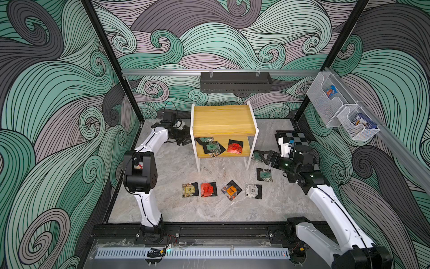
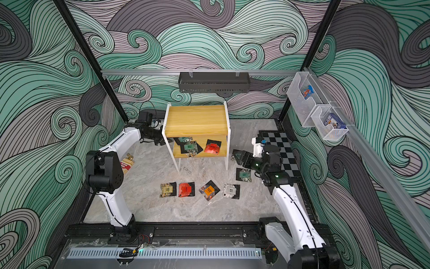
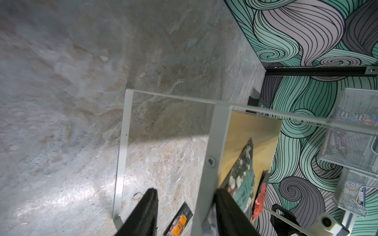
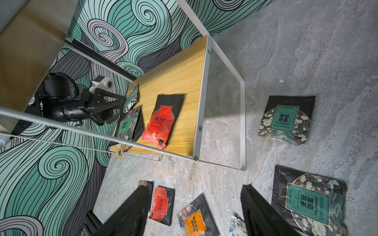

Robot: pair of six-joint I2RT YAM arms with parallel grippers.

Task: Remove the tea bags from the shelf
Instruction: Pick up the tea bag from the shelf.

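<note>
The shelf has a bare top board. Its lower board carries three tea bags: two overlapping teal ones at the left end and a red one. My left gripper is at the shelf's left side, open, its jaws astride the lower board's side rail, one finger over the leftmost teal tea bag. My right gripper hovers open and empty right of the shelf, above a teal tea bag on the floor. Several more tea bags lie in front.
A black wall tray hangs behind the shelf. Two clear mesh bins with blue packets hang on the right wall. A checkerboard mat lies at the back right, and a red-and-white carton by the left arm.
</note>
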